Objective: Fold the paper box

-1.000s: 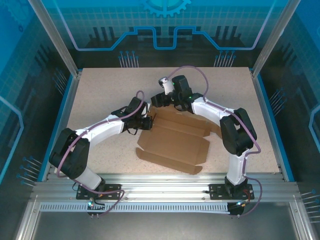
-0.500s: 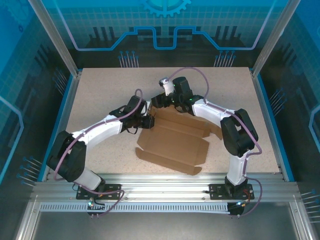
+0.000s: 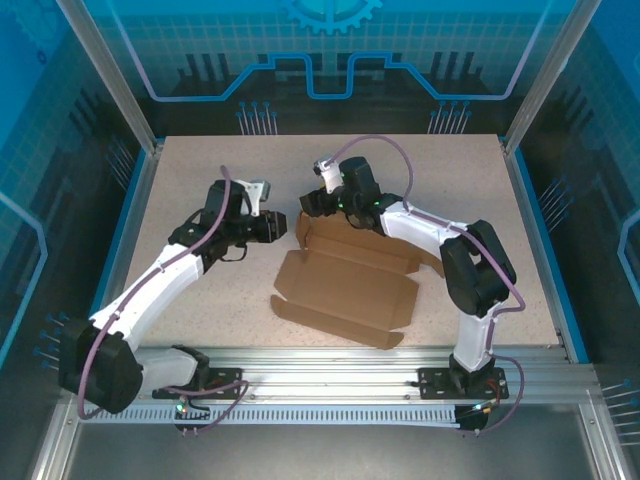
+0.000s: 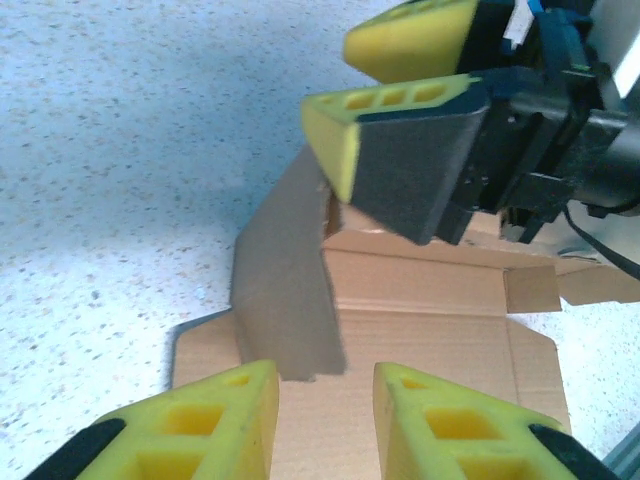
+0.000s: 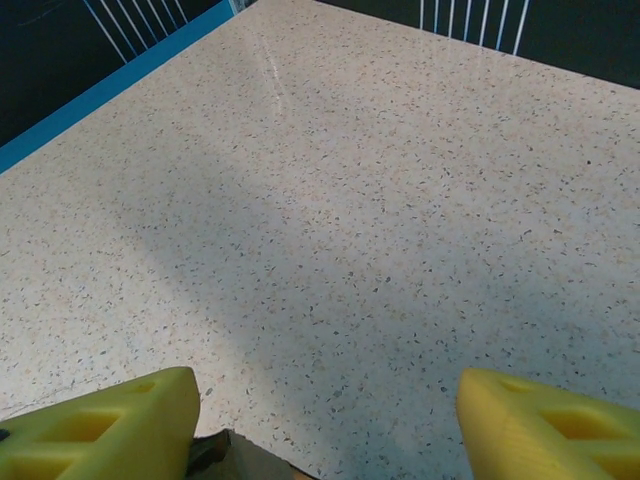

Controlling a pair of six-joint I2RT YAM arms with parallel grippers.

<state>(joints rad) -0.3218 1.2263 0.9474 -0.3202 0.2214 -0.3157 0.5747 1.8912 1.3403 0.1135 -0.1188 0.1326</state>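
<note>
Leftward across the frame the left arm has drawn back since a second ago, coming off the box (image 3: pixel 350 290). It lies opened out in the middle of the table (image 3: pixel 190 190), and its left flap (image 3: pixel 299 232) stands upright. The left gripper (image 3: pixel 279 228) sits just left of that flap, fingers a little apart and empty. The right gripper (image 3: pixel 308 204) hovers at the flap's top edge, above centre, with its jaws spread wide and nothing clamped between them.
</note>
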